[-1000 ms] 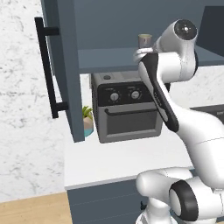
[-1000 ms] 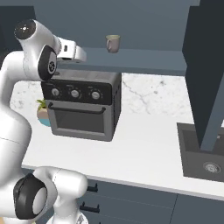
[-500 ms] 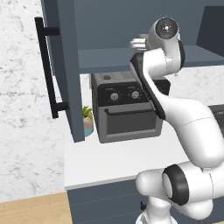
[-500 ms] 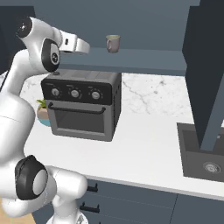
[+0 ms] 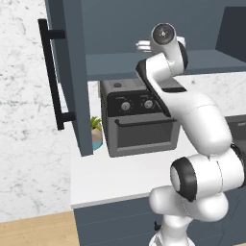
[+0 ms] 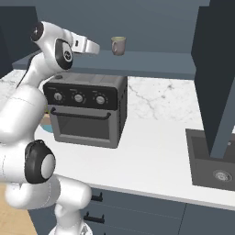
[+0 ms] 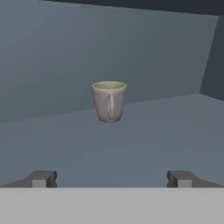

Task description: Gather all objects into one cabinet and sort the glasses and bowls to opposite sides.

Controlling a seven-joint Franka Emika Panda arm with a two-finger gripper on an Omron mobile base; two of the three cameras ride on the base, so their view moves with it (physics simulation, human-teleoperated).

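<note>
The gripper [image 7: 111, 178] has its jaws spread wide apart, with nothing between them. In the hand view its two dark fingertips [image 7: 42, 179] rise at the bottom, one far to each side, and the gap between them looks straight along a flat slate-blue shelf [image 7: 153, 131].

Ahead of the jaws, well apart from them, a single mug [image 7: 109, 101] stands upright on that shelf. It is greyish beige with a pale yellow-green rim, and its handle faces the camera as a thin vertical loop down the front. It is centred in the opening between the fingertips but not touched by them.

In the right base view the gripper [image 6: 93, 47] points sideways toward the same mug [image 6: 118, 45], which sits on the shelf of the open wall cabinet [image 6: 137, 18], near the gripper's tip with a clear gap between them. The white arm [image 6: 27, 101] bends up from the lower left to reach shelf height.

In the left base view the arm [image 5: 192, 125] rises from the lower right, and its hand hides the mug. The cabinet door [image 5: 69, 72] stands open to the left, with a long black vertical bar handle [image 5: 50, 72].

Below the shelf, a dark grey toaster oven [image 6: 87, 110] with three knobs sits on a white counter [image 6: 151, 151]. A small potted plant [image 5: 95, 129] stands just beside the oven. A dark sink [image 6: 211, 160] is set into the counter on the right.
</note>
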